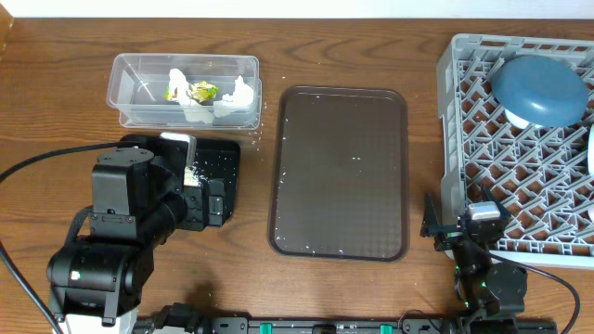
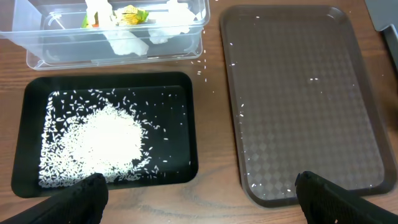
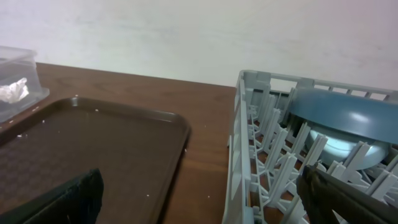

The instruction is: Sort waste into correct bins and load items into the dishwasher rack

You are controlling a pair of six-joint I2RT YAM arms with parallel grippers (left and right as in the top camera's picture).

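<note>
Black jaws on your left gripper point(image 2: 202, 202) and right gripper point(image 3: 202, 205) stand wide apart, empty. Past the left one, white rice grains point(image 2: 106, 143) lie in the shallow black tray point(image 2: 112, 79); beyond, the clear plastic tub point(image 2: 37, 56) holds crumpled white tissues point(image 2: 124, 40) and a yellow-green wrapper point(image 2: 130, 14). Farther right, the dark blue dish point(image 1: 543, 88) sits in the grey lattice rack point(image 1: 450, 139).

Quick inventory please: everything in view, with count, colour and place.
Clear tub: one, transparent, far left.
Tissues: several, white, in the clear tub.
Wrapper: one, yellow-green, among the tissues.
Black tray: one, black, nearer than the tub.
Rice: one heap, white, in the black tray.
Brown tray: one, dark brown, centre.
Rack: one, grey, right.
Dish: one, dark blue, in the rack.
Left claw: one, black, open, at the black tray's near edge.
Right claw: one, black, open, by the rack's near corner.
</note>
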